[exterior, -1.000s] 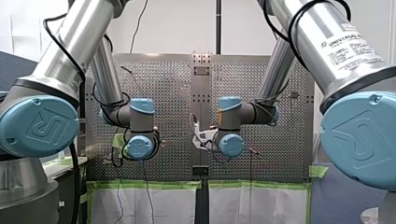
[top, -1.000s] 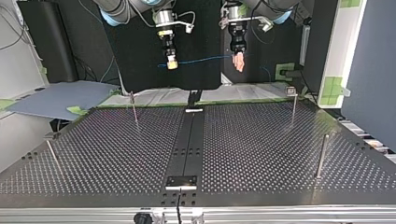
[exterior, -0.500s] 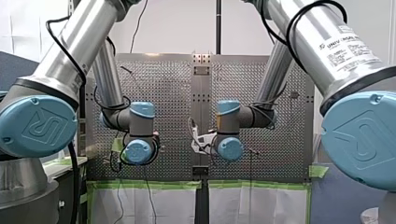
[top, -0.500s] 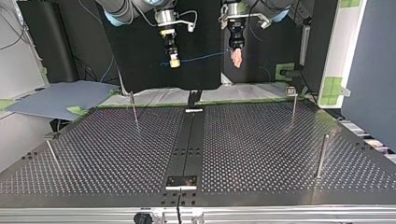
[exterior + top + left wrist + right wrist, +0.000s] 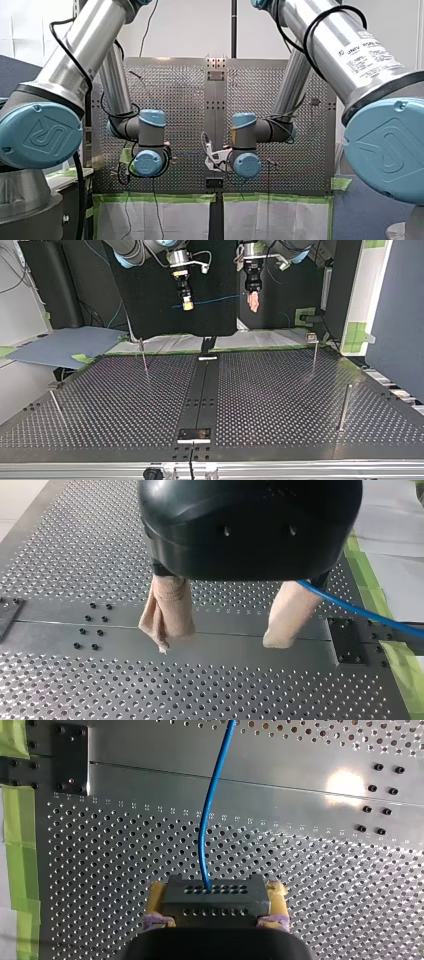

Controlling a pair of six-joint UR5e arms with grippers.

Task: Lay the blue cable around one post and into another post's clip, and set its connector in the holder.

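— Higher in the top view than a second ago, both ends! Progress?
— Barely begun. My right gripper (image 5: 187, 306) clamps the connector (image 5: 214, 897); the blue cable (image 5: 215, 301) stretches midair to my left gripper (image 5: 254, 307), fingers (image 5: 167, 610) spread apart. Posts (image 5: 143, 356) untouched, nothing routed or seated.
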